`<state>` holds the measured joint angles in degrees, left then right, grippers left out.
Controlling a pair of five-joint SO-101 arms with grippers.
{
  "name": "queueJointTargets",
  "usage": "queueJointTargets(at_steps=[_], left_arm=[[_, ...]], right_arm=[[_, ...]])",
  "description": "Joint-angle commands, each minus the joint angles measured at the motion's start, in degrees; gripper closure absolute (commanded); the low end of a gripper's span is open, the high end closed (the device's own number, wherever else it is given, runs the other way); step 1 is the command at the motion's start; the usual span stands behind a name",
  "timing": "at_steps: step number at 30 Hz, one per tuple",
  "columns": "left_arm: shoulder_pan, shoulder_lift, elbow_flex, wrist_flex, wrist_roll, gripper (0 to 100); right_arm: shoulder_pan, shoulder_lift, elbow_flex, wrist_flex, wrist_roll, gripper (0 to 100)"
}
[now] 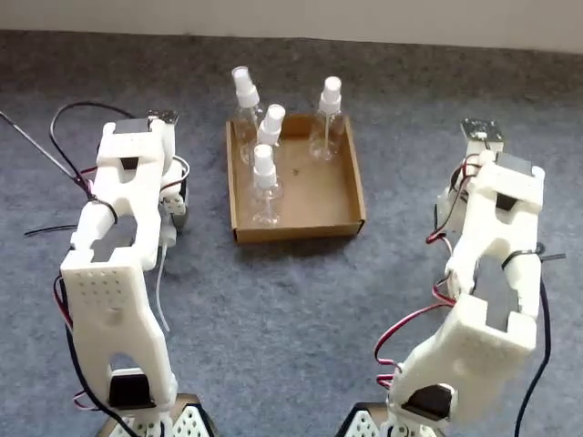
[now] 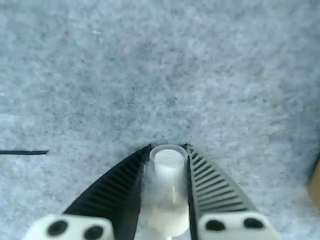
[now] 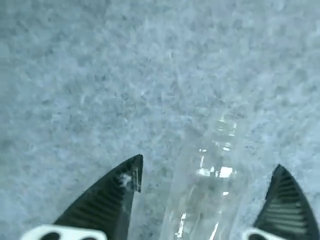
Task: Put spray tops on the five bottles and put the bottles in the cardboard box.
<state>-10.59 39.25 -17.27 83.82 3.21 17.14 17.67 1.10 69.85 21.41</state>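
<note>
Left gripper (image 2: 167, 148) clamped on a spray top (image 2: 167, 167) | right gripper (image 3: 207, 164) spread wide, clear bottle (image 3: 202, 205) between its jaws, ungripped | four capped bottles (image 1: 266, 182) stand in the cardboard box (image 1: 296, 232) | tip: right should pinch the bottle steady before the top meets its neck.

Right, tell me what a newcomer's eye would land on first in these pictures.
Four capped bottles stand together in the cardboard box, at the middle back of the grey carpet between the two arms. The left hand is shut on a white spray top. The right hand is open, with a clear bottle between its fingers.
</note>
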Motion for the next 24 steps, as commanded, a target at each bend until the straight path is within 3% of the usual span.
queueJointTargets(at_steps=[1,13,20,24], left_arm=[[1.01,0.04,0.13,-2.46,0.00,93],[1.01,0.13,0.13,-2.99,0.00,93],[1.01,0.13,0.13,-2.99,0.00,93],[1.01,0.13,0.13,-2.99,0.00,93]], right_arm=[[0.57,0.84,-4.18,0.57,-0.44,76.1],[2.86,3.12,-4.26,0.57,-0.35,79.8],[3.03,3.12,-6.29,0.66,-0.35,96.4],[3.12,3.21,-9.27,3.30,-0.35,98.6]])
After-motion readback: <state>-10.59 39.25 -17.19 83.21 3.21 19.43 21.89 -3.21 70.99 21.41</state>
